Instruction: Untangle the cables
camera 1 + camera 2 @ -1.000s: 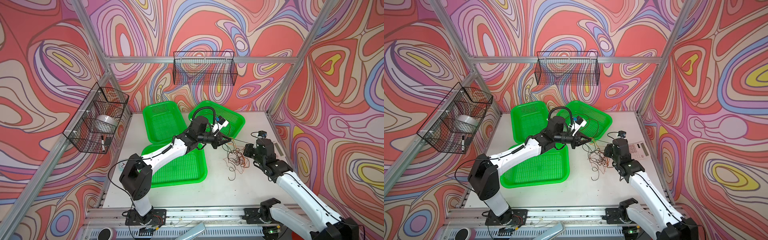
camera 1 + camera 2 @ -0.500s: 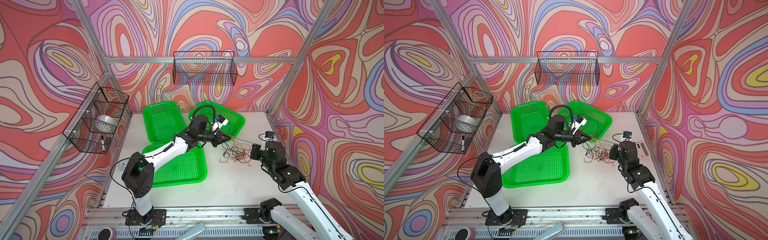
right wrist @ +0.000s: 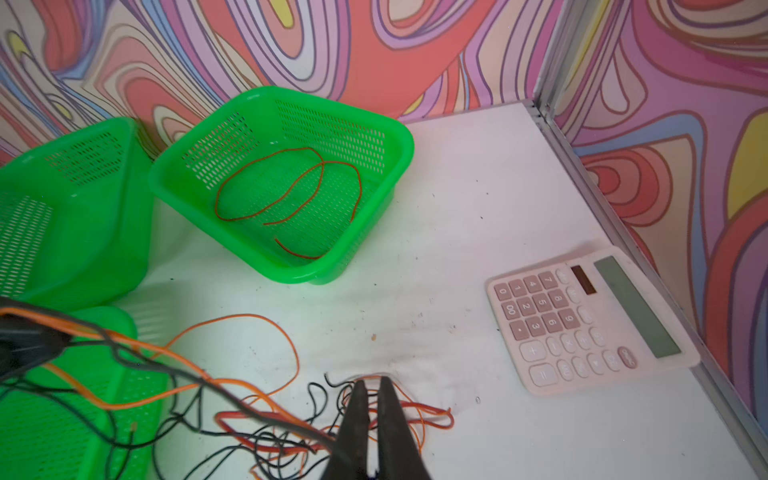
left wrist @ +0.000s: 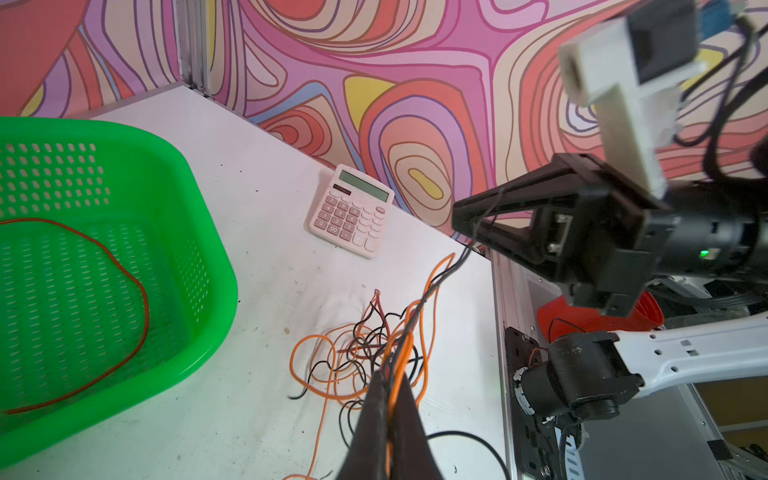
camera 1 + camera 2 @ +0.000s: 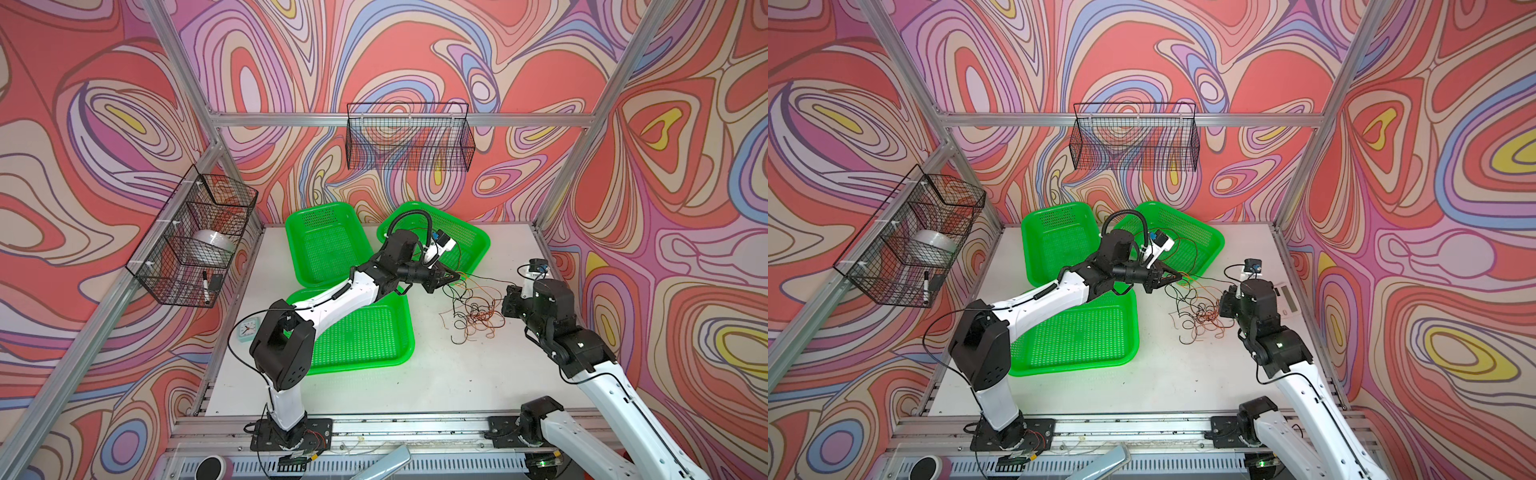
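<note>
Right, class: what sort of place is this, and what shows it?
Likely a robotics lab cell: a left arm and right arm on a rail, an aluminium frame, green baskets, tangled cables.

— What sort of place is this?
— A robotics lab, set up as a test cell. A left arm (image 5: 332, 303) and a right arm (image 5: 611, 386) are bolted to a rail (image 5: 415, 424) at the edge of a white tabletop (image 5: 457, 382), boxed in by an aluminium frame (image 5: 399, 119).
— And the swirly walls (image 5: 415, 54)?
— Printed panels set in that frame. Wire baskets (image 5: 409, 137) hang from it; green plastic baskets (image 5: 328, 249) and a pink calculator (image 3: 590, 320) sit on the tabletop.
</note>
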